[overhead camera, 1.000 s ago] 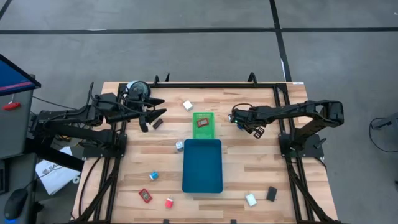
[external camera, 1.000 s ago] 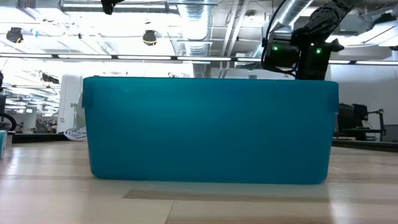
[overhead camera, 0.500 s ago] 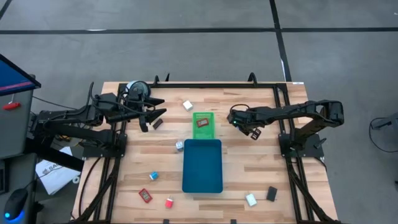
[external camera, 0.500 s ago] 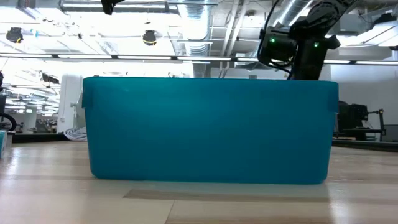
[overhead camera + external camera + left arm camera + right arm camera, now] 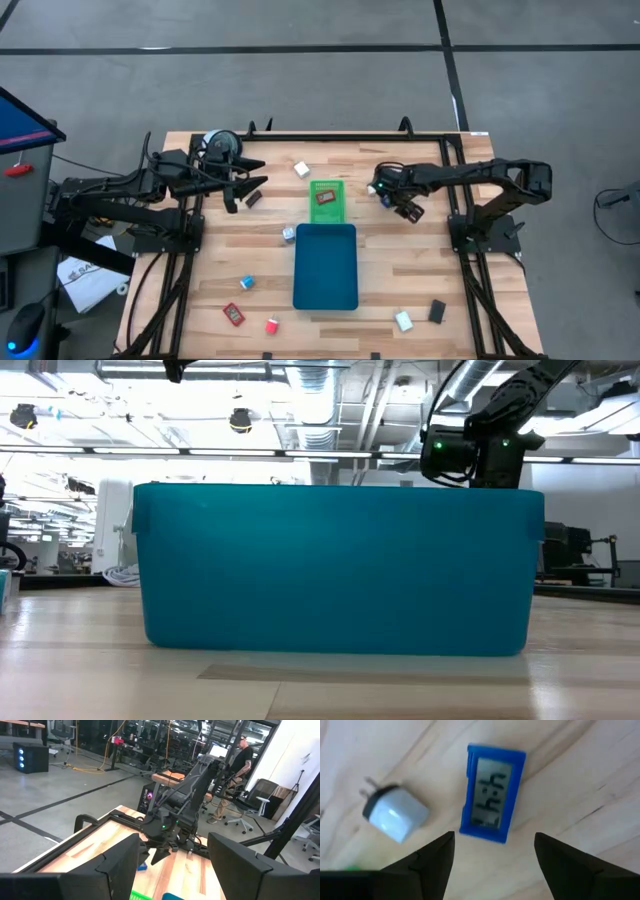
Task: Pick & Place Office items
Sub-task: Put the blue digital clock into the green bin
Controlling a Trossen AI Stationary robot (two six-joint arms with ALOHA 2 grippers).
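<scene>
Right wrist view: blue clock (image 5: 492, 800) lies flat, face up, between spread empty fingers (image 5: 432, 862).

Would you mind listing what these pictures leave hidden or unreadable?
- Low view: the teal tray fills the picture, hiding the table's items and everything of the right arm below its rim.
- High view: the item in the green tray is too small to identify; the blue clock and white plug under the right gripper are partly covered by it.
- Right wrist view: the blue clock has blurred, unreadable digits.
- Left wrist view: the left gripper blocks the near tabletop.
</scene>
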